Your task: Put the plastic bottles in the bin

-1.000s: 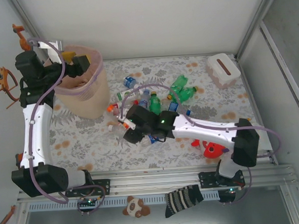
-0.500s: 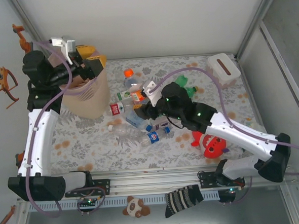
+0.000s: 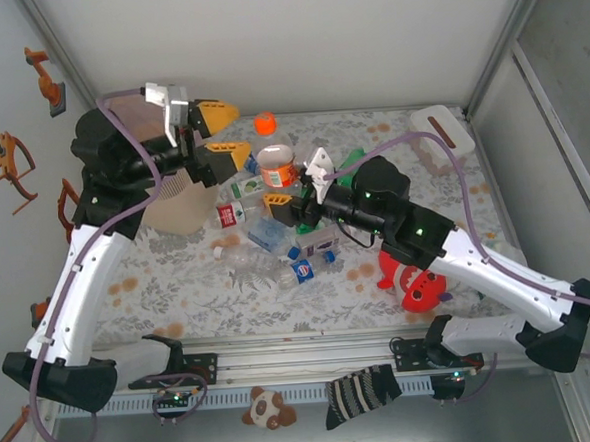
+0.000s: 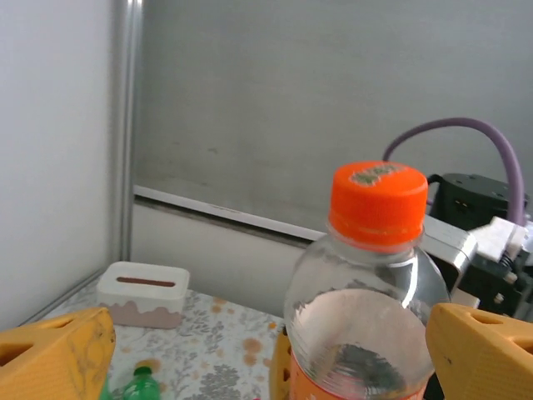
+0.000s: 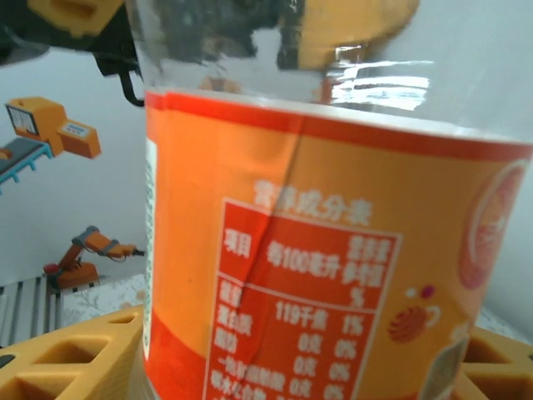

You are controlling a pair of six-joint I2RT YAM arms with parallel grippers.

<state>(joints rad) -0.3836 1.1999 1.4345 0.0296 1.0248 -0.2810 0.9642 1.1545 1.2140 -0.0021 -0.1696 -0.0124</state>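
Top cam: my right claw (image 3: 278,190) is clamped on an upright orange-capped bottle (image 3: 276,164) just right of the bin (image 3: 179,210). My left claw (image 3: 224,135) gapes wide open beside it. Left wrist: bottle sits between spread fingers (image 4: 58,350). Right wrist: orange label (image 5: 333,275), Chinese print, "119", "0%".

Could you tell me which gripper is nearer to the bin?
Left. The left gripper hangs open just beside the bin; the right gripper is farther off, holding a bottle.

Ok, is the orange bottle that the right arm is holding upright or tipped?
Upright. The orange bottle has its orange cap on top in the left wrist view, with the right gripper clamped low on it.
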